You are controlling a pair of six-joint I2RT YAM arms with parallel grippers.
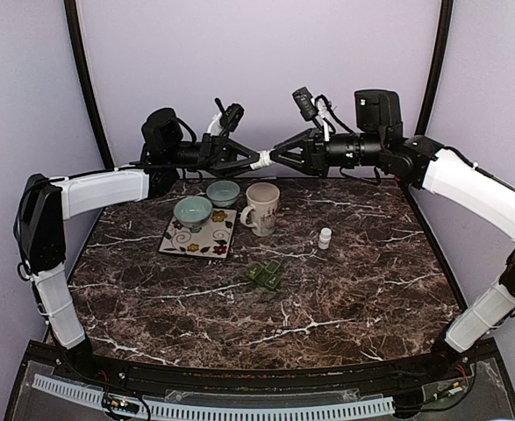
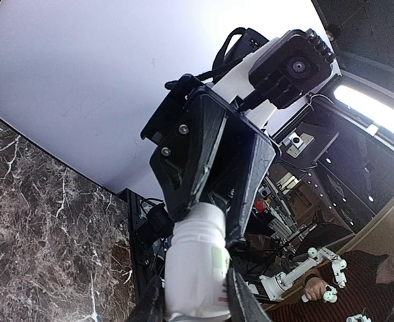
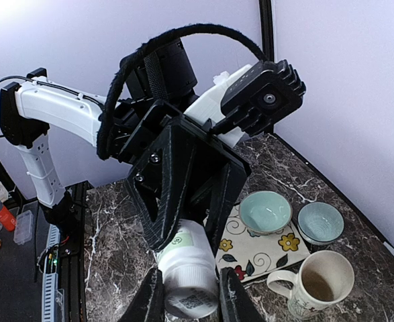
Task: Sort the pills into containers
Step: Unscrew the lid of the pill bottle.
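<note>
I saw my left gripper (image 2: 195,303) and right gripper (image 3: 188,296) each clamped on opposite ends of one white pill bottle (image 1: 260,160), above the worktop's (image 1: 345,289) far edge.

Desk (image 1: 354,289): one, dark marble.
Grippers: two, the left gripper (image 1: 253,162) and the right gripper (image 1: 275,158).
White bottles: two, a large bottle (image 1: 262,160) and a small bottle (image 1: 325,238).
Bowls: two, a pale green bowl (image 1: 192,211) and a blue-green bowl (image 1: 223,192).
Mug (image 1: 261,208): one.
Flowered tile (image 1: 206,243): one.
Green pill containers (image 1: 266,275): one touching cluster near the desk's centre. It looks like two or three pieces, but the exact count is unclear.
</note>
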